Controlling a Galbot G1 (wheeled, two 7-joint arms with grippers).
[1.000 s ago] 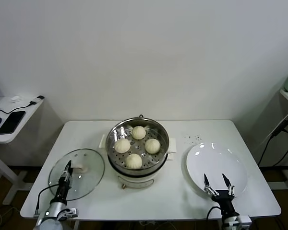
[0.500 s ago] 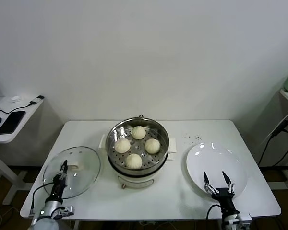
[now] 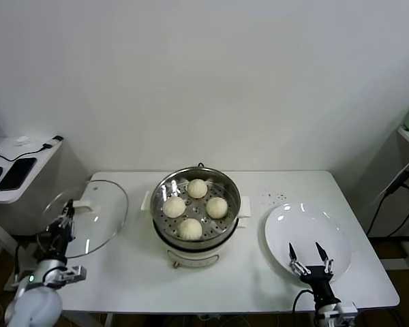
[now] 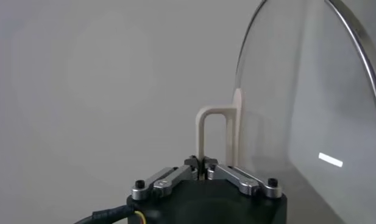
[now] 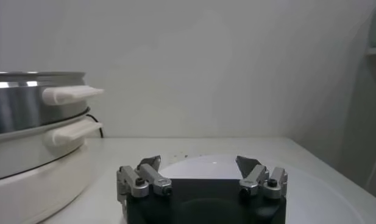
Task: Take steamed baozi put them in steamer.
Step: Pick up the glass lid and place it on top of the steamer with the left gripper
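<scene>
A round glass lid point(image 3: 88, 216) with a cream handle point(image 4: 215, 137) stands tilted above the left edge of a white table point(image 3: 211, 272), while a white plate point(image 3: 307, 235) lies flat at the right. On a side table point(image 3: 13, 174) by the wall rest a black phone point(image 3: 16, 173) and a dark cable point(image 3: 24, 153).

Black end effector point(image 5: 200, 173) body, silver linkage fingers point(image 5: 145, 179) with dark screws, black cable, white wrist housing
</scene>
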